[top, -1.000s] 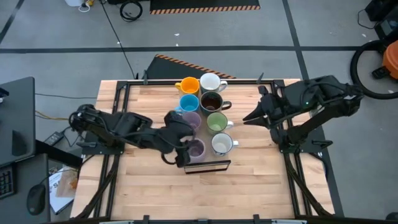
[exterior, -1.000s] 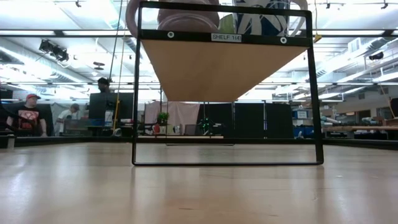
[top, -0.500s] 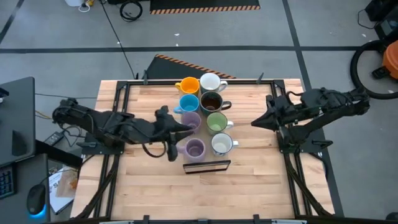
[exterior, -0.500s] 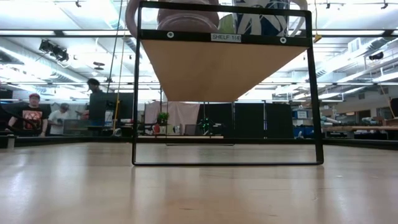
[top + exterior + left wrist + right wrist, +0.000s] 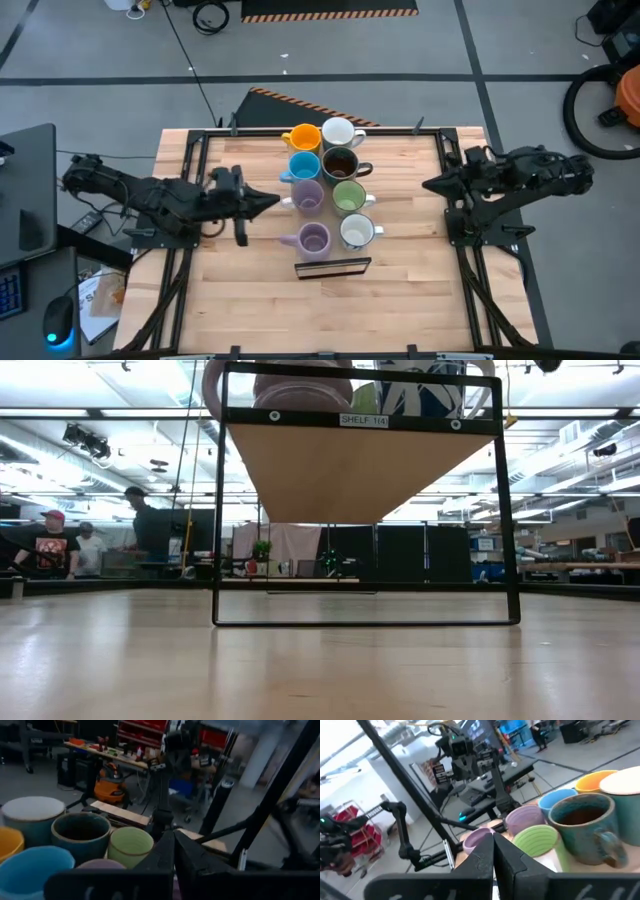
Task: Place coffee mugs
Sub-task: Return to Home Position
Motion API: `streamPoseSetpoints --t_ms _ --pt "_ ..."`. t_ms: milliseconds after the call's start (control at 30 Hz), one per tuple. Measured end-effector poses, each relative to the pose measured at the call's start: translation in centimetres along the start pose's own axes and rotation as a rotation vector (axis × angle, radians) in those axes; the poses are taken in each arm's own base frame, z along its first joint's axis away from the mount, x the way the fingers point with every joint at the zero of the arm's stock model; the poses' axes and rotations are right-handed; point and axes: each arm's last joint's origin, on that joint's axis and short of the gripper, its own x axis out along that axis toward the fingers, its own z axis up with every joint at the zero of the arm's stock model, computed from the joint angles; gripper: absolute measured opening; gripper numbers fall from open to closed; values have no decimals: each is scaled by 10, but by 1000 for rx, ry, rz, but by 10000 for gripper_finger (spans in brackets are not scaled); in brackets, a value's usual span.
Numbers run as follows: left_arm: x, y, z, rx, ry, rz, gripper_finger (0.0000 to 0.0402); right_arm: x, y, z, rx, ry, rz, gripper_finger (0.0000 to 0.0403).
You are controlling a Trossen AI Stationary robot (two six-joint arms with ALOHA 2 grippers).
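Several coffee mugs stand upright in two rows on a raised board: orange point(image 5: 303, 137), white point(image 5: 338, 132), blue point(image 5: 304, 166), dark brown point(image 5: 340, 163), lavender point(image 5: 306, 194), green point(image 5: 349, 196), lavender point(image 5: 314, 239) and white point(image 5: 356, 231). My left gripper point(image 5: 272, 199) is shut and lies left of the rows, pointing at them and apart from them; its wrist view shows the closed tips point(image 5: 173, 834) short of the green mug point(image 5: 131, 845). My right gripper point(image 5: 428, 185) is shut to the right of the rows, also clear of them point(image 5: 493, 836).
A black frame point(image 5: 365, 622) carries the board point(image 5: 360, 470) above the wooden table point(image 5: 400, 290); its near end point(image 5: 333, 267) stands toward the table's near edge. Dark rails run along the table's left and right sides. People stand in the room beyond point(image 5: 45, 545).
My left gripper has drawn back from the near lavender mug, toward the table's left edge and slightly toward the far edge. The mug stays upright where it was. My right gripper has pulled back a little toward the table's right edge.
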Motion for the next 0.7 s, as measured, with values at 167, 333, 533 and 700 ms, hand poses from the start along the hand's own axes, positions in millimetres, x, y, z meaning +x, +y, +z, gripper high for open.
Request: streamPoseSetpoints --t_ms 167,333,533,700 --pt "-21 22 -20 -86 -77 -1 8 -18 -8 -3 36 -81 -29 7" --pt "-38 39 -39 -135 -139 -6 5 -33 -18 -11 61 -134 -46 7" --pt "-56 56 -51 -160 -163 -1 5 -50 -32 -25 114 -211 -68 7" --pt "-74 70 -63 -178 -179 -58 4 -59 -45 -40 191 -288 -123 7"
